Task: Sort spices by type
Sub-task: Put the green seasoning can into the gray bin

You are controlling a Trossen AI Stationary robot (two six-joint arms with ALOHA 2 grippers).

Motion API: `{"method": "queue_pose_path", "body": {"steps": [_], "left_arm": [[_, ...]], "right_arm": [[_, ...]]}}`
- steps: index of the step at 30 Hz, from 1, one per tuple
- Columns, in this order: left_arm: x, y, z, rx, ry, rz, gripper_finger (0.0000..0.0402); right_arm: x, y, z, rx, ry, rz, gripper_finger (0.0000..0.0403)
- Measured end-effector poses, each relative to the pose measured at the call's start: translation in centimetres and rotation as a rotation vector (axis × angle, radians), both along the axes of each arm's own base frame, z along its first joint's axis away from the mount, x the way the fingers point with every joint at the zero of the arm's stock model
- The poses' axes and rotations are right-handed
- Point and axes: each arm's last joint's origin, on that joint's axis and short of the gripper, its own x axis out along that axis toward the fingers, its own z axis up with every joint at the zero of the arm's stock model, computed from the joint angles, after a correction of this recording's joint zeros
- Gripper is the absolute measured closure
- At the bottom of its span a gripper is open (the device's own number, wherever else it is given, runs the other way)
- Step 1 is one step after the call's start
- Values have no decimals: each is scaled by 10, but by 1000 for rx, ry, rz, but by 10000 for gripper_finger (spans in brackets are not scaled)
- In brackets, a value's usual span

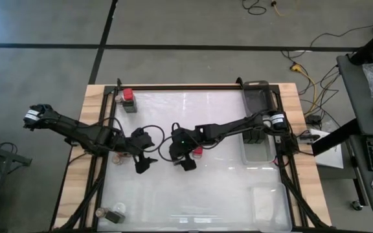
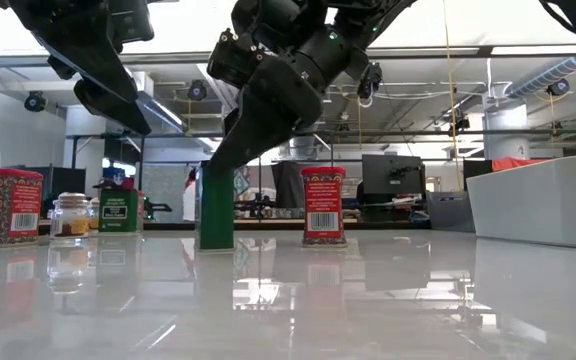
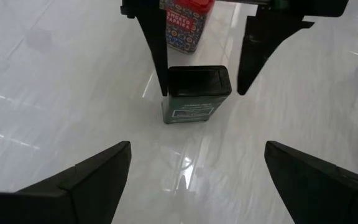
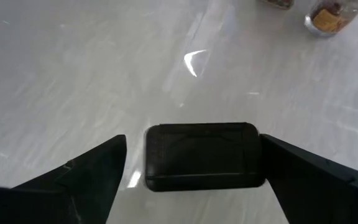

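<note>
our right gripper (image 4: 194,158) straddles the dark tin (image 4: 201,155), fingers spread, ready to pinch it for sorting. our left gripper (image 3: 194,168) waits nearby, spread and empty.

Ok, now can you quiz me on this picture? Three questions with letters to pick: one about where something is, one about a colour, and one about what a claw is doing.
1. Where is the right gripper?
A) around the black-lidded tin
B) off the table
C) on the floor

2. What colour is the other tin next to it?
A) blue
B) red
C) yellow

3. The left gripper is:
A) shut tight
B) holding the red tin
C) open and empty

Answers:
1 A, its fingers stand either side of that tin.
2 B, its body is red.
3 C, its fingers are spread with only table between them.
</note>
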Motion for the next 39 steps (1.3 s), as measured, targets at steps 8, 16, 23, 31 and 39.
{"method": "queue_pose_path", "body": {"steps": [8, 16, 23, 31, 39], "left_arm": [[0, 0, 0, -1, -4, 0, 47], [0, 0, 0, 4, -3, -6, 47], [1, 0, 4, -14, -13, 6, 47], [3, -3, 15, -42, -22, -53, 47], [4, -3, 19, -43, -36, -61, 47]], "right_arm": [[0, 0, -1, -8, -1, 1, 123], [0, 0, -1, 4, 2, -10, 125], [-2, 5, 2, 19, 15, -15, 137], [-18, 31, 51, 32, -55, 38, 127], [-80, 68, 118, 20, 25, 62, 137]]}}
